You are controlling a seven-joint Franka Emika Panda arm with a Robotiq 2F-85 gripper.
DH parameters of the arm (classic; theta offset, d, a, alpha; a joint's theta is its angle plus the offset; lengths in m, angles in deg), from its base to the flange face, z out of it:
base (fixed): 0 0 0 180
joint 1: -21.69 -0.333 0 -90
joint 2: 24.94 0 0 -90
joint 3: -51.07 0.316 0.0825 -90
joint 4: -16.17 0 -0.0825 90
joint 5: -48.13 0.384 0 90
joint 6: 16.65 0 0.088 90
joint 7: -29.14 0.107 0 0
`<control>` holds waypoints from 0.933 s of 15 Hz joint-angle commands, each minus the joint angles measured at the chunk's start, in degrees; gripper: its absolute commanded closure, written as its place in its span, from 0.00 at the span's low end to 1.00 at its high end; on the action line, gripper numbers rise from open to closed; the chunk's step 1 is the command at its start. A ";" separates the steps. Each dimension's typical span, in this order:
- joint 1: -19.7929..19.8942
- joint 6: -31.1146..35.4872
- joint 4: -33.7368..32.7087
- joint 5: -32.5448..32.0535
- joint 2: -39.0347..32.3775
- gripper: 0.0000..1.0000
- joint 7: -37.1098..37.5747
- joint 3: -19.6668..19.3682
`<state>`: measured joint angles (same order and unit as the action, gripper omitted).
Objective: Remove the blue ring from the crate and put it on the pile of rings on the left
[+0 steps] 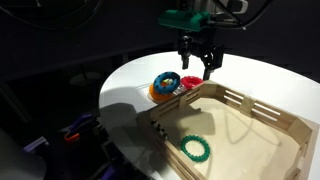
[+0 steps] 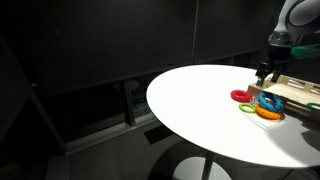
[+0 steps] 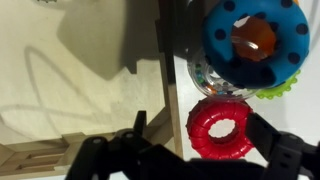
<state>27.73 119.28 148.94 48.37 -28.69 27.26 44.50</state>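
Observation:
The blue ring (image 1: pixel 165 81) lies on top of the orange ring (image 1: pixel 159 95) in the pile of rings, on the white table just outside the crate (image 1: pixel 250 101). It also shows in an exterior view (image 2: pixel 268 101). In the wrist view the blue ring (image 3: pixel 290 45) shows the orange ring (image 3: pixel 253 38) through its hole, with a pale clear ring (image 3: pixel 203 75) and the red ring (image 3: pixel 220 130) beside it. My gripper (image 1: pixel 197 64) is open and empty. It hangs above the red ring, close to the crate's corner, and shows in the wrist view (image 3: pixel 198 125).
A dark-green ring (image 1: pixel 195 148) lies on the crate's pale bottom. The crate's wooden wall (image 3: pixel 166 80) runs right beside the pile. A lime-green ring (image 2: pixel 248 108) peeks out at the pile's edge. The round table's edge (image 2: pixel 180 125) drops off into a dark room.

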 commanded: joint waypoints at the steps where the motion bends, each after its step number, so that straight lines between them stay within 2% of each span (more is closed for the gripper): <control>1: 0.27 0.83 -0.72 -1.07 -1.79 0.00 1.24 -0.19; 11: 0.37 5.39 -2.67 -1.15 -6.49 0.00 2.24 -0.85; 12: 0.37 5.60 -2.76 -1.08 -6.74 0.03 2.22 -0.87; 14: 0.36 5.87 -2.94 -0.89 -7.10 0.16 2.10 -0.86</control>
<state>27.89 124.76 147.52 48.36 -34.69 27.91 43.74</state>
